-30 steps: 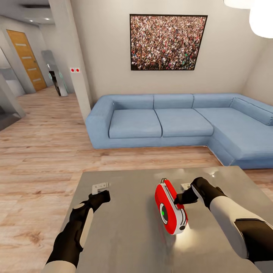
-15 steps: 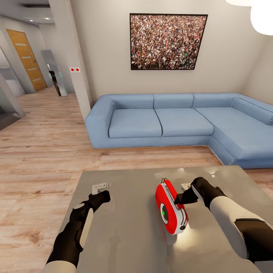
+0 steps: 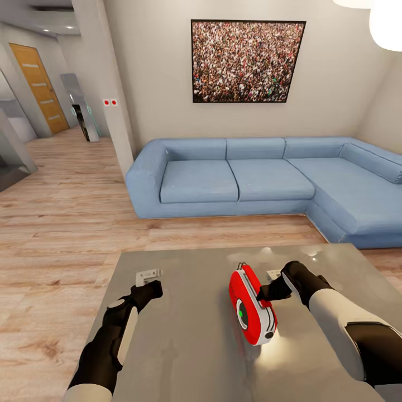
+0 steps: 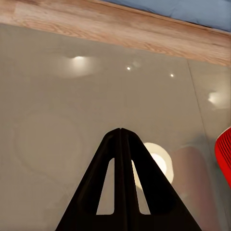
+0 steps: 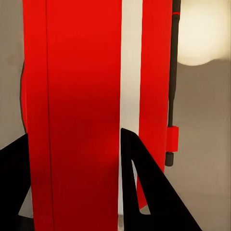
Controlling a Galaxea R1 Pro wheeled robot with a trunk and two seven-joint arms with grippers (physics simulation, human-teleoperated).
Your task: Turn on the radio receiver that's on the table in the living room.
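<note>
The radio [image 3: 250, 306] stands on edge at lower centre right of the head view, on the grey table [image 3: 184, 346], its dial face turned toward the lower left and showing a green light. The right gripper [image 3: 267, 293] is against the radio's back edge; in the right wrist view its fingers [image 5: 144, 192] straddle the red body [image 5: 82, 110], one on each side, so it looks closed on the radio, though contact itself is hard to confirm. If the switch still needs pressing, the sound way is to keep that hold steady so the upright radio does not tip, and to apply any push squarely toward the held side, not across it. The green light may already mean it is on; I cannot be sure. The left gripper [image 3: 149, 290] hovers over the table at lower left, well apart from the radio, its fingers [image 4: 120, 183] pressed together with nothing between. Behind the table a blue sofa [image 3: 262, 178] and a framed picture [image 3: 248, 61] fill the upper frame; nothing blocks either arm.
</note>
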